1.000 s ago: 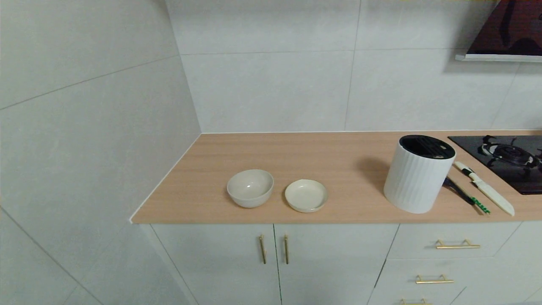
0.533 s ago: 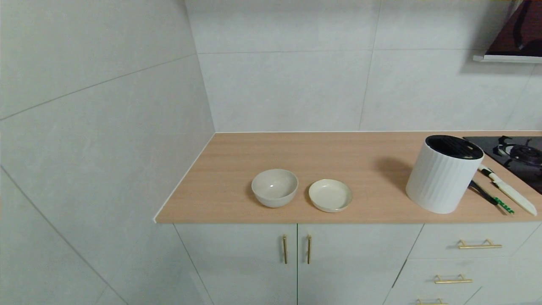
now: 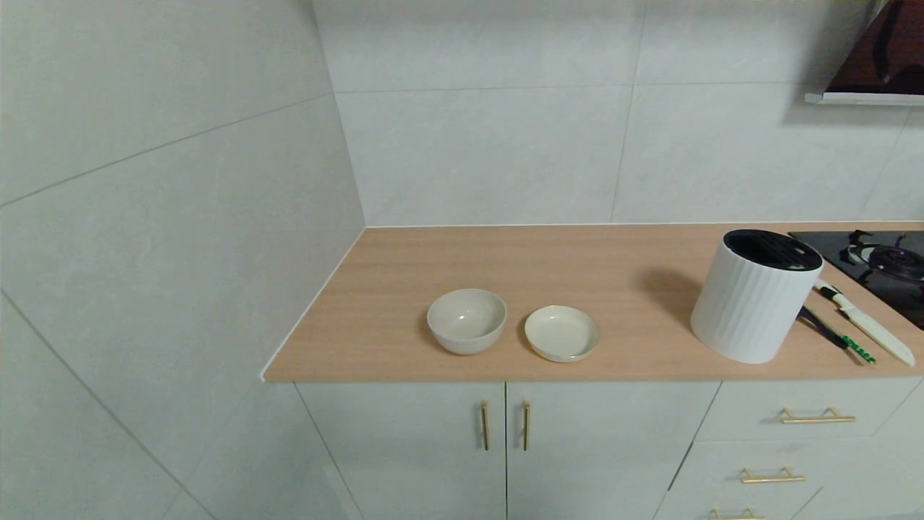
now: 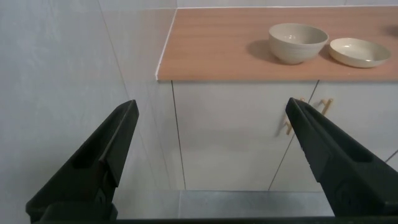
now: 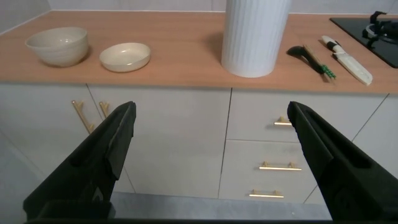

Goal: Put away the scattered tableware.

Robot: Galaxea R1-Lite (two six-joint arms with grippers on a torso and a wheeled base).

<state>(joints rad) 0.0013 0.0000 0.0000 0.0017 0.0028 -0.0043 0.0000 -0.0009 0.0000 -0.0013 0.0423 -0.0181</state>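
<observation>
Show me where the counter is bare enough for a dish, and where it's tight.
Bare: the wide strip of countertop behind the bowl and shallow dish, up to the back wall; the corner between side wall and bowl; the stretch between dish and white ribbed holder. Tight: beyond the holder, where a black utensil and knife lie beside the stove.

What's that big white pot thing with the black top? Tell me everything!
The holder is a tall white cylinder with fine upright ribs, plastic by the look of it. Its black top has slots, with nothing sticking out. It stands upright on the wooden counter, right of the bowl and the saucer, apart from both. A black-handled tool lies close on its right; whether they touch is unclear.
</observation>
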